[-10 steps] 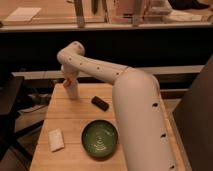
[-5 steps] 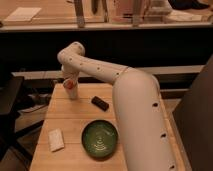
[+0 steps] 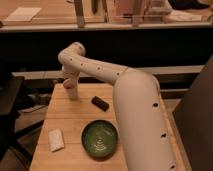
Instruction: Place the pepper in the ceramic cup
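The ceramic cup [image 3: 73,93] is small, pale and tapered, and stands upright at the far left of the wooden table [image 3: 75,120]. My gripper [image 3: 69,81] reaches down from the white arm and sits right over the cup's mouth. A small red-orange patch, the pepper [image 3: 67,85], shows at the cup's rim just under the gripper. I cannot tell whether the pepper is held or rests in the cup. The gripper's end is mostly hidden by the arm and the cup.
A wide dark-green bowl [image 3: 101,139] sits at the table's front middle. A small black object [image 3: 100,103] lies right of the cup. A white flat packet [image 3: 56,140] lies at the front left. My large white arm covers the table's right side.
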